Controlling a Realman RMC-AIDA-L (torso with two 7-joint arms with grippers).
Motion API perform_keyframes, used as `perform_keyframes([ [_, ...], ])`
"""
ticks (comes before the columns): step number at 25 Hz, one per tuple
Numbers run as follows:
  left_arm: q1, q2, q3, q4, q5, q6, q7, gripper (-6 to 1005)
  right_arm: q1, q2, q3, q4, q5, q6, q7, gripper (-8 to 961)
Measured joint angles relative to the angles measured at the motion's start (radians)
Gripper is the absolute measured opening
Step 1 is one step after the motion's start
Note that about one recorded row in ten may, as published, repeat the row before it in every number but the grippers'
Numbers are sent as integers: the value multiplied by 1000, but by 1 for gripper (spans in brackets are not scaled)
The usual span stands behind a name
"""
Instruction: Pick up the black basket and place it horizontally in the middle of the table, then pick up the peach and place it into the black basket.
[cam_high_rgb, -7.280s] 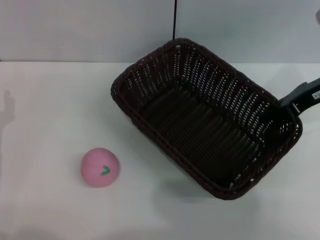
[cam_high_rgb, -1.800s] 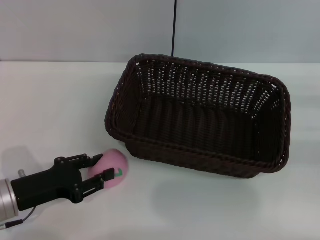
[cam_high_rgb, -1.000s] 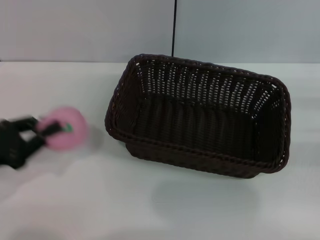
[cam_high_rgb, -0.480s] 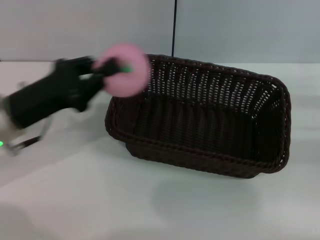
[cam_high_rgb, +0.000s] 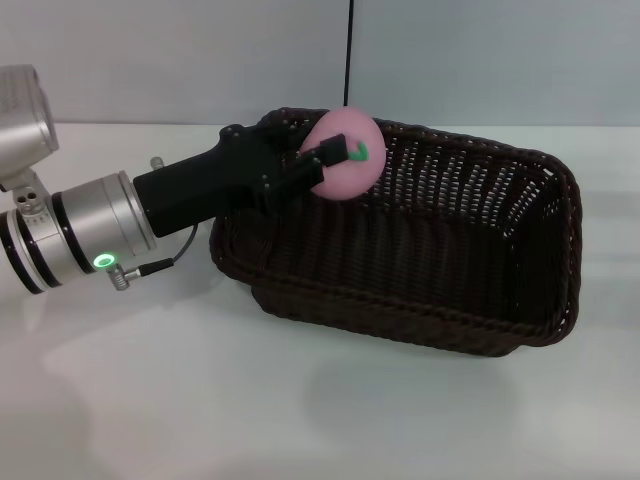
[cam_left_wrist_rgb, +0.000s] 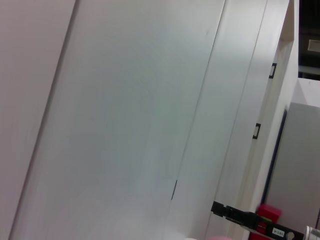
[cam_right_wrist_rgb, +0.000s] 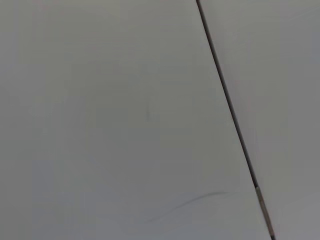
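The black basket (cam_high_rgb: 420, 250) lies lengthwise across the middle of the white table (cam_high_rgb: 150, 400), open side up. My left gripper (cam_high_rgb: 322, 160) is shut on the pink peach (cam_high_rgb: 346, 165) and holds it in the air above the basket's far left corner, over the rim. The peach's green mark faces the head camera. The left arm reaches in from the left. The left wrist view shows a wall and a sliver of pink at its lower edge (cam_left_wrist_rgb: 217, 238). My right gripper is out of the head view; its wrist view shows only a wall.
A grey wall (cam_high_rgb: 480, 60) with a dark vertical seam (cam_high_rgb: 349, 50) stands behind the table. White tabletop lies in front of the basket and to its left.
My left gripper closed on the peach at the table's front left, lifted it and carried it up and right to above the basket's far left rim. The basket was turned and now lies straighter.
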Motion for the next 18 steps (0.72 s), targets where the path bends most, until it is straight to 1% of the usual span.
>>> perform_keyframes([
  [5,6,2,-8,-5,-7,-3,9,297,4,0,-3,7,0,3,-2,505],
  [7,8,3,-8,-5,-7,-3,9,507,9,0,-4,7,0,7,-3,505],
  [13,16,4,-15,-4,-17,4,11,636,18,0,-7,8,-7,9,-3,506],
  [15,33,5,-26,-4,-52,20,31,679,20,0,-7,10,-7,9,-3,506],
  [18,87,5,-45,-6,-152,60,94,743,18,0,-7,10,-7,9,-4,506],
])
